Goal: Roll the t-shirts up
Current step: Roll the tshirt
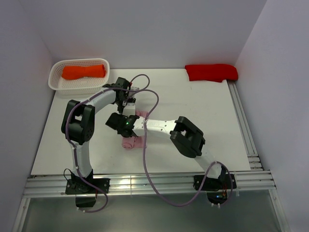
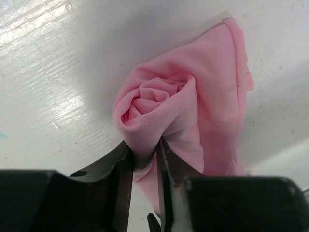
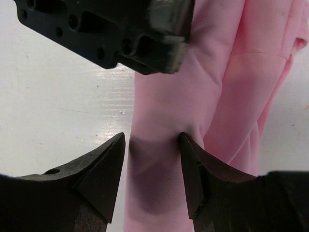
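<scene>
1. I see the light pink t-shirt (image 2: 193, 87) on the table (image 1: 193, 101), left of centre, under both wrists. One end is wound into a tight spiral and a looser flap trails off beside it.
2. The left gripper (image 2: 144, 145) has its jaws nearly together, pinching a fold of the outer layer at the spiral end.
3. The right gripper (image 3: 152, 140) has its jaws spread, astride the body of the roll. One finger (image 3: 190, 159) touches the cloth and the other sits just beside it. I don't read that as a grip.
4. In the right wrist view the left gripper's body sits just over the cloth, so the two grippers are close together.
5. The orange bundle (image 1: 83, 71) lies in the white basket (image 1: 55, 79) at the far left corner.
6. The red bundle (image 1: 211, 72) lies on the table at the far right, well apart from the pink one.
</scene>
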You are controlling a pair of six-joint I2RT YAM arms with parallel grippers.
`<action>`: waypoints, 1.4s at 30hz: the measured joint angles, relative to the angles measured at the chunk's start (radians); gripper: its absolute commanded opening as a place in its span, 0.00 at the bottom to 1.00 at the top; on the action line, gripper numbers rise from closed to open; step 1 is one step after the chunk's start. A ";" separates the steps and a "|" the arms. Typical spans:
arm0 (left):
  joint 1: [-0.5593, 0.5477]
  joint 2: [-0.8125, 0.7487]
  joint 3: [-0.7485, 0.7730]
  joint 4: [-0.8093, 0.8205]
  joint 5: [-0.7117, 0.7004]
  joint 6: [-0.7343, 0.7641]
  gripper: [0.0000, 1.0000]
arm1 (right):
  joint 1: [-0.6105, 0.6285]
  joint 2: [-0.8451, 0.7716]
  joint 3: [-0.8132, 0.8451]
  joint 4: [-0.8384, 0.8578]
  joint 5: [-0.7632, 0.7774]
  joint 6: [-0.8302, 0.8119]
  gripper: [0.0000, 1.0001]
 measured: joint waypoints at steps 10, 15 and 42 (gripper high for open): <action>0.000 0.000 0.000 -0.002 -0.008 0.001 0.46 | 0.008 0.077 0.127 -0.151 0.028 0.013 0.37; 0.000 0.000 0.005 -0.008 -0.002 0.012 0.62 | 0.009 0.043 0.054 -0.078 0.026 0.010 0.16; 0.183 -0.055 -0.101 0.006 0.472 0.135 0.73 | -0.206 -0.182 -1.001 1.559 -0.568 0.423 0.06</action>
